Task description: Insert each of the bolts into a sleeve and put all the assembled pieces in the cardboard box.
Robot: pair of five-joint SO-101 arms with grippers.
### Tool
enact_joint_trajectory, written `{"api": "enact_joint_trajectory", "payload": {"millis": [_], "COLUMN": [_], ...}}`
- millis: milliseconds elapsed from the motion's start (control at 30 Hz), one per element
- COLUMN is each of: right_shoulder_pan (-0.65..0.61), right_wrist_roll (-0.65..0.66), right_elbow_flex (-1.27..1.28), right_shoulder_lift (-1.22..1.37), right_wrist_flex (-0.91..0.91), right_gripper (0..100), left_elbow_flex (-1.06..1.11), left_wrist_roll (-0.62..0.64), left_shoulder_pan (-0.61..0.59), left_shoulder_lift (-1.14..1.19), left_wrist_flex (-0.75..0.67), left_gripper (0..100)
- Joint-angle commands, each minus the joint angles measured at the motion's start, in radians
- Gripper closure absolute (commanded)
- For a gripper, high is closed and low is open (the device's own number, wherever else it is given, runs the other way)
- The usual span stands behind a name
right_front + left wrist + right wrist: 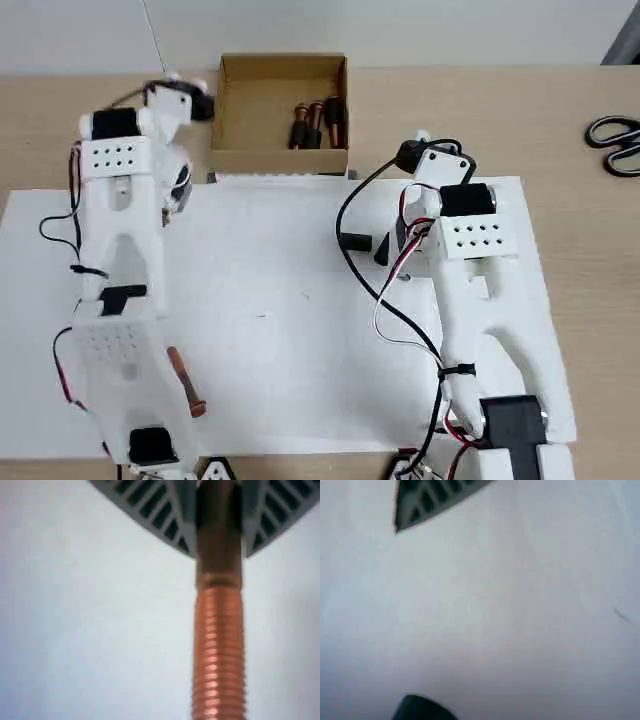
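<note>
- The copper threaded bolt sits clamped tight in the jaws of the left gripper, over the far left part of the white sheet. No sleeve on it yet.
- Its likely partner, a short black cylindrical sleeve, lies right of the middle, just beside the right gripper. Can't tell how those jaws stand, tbh.
- Three assembled bolt-and-sleeve pieces already lie in the open brown cardboard box at the middle of the far edge.
- So I'd say three are done and two are left: insert them, then box them.
- A big white paper sheet covers most of the light wooden bench.
- Black-handled scissors sit at the right edge, with a pale wall beyond the far edge.
</note>
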Motion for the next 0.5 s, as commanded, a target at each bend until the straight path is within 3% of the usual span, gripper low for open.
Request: {"api": "enact_joint_trajectory", "payload": {"millis": [0, 167, 267, 467], "right_shoulder_pan": [0.01, 0.01, 0.01, 0.01], "right_wrist_roll": [0.011, 0.011, 0.011, 0.011], "right_elbow_flex": [-0.005, -0.005, -0.005, -0.005], "right_shoulder_lift": [-0.031, -0.033, -0.035, -0.033], "right_wrist_flex": [-0.013, -0.013, -0.013, -0.013], "right_gripper": [76.8, 76.8, 76.8, 76.8], "left_elbow_flex": [0.044, 0.134, 0.154, 0.165], "left_wrist_roll": [0.341, 0.417, 0.551, 1.227], "left_shoulder_pan": [0.018, 0.015, 0.015, 0.015], "left_shoulder_lift": [-0.141, -0.183, -0.189, -0.183], "left_wrist_flex": [0.012, 0.006, 0.008, 0.008], "left_gripper": [99, 99, 99, 99]}}
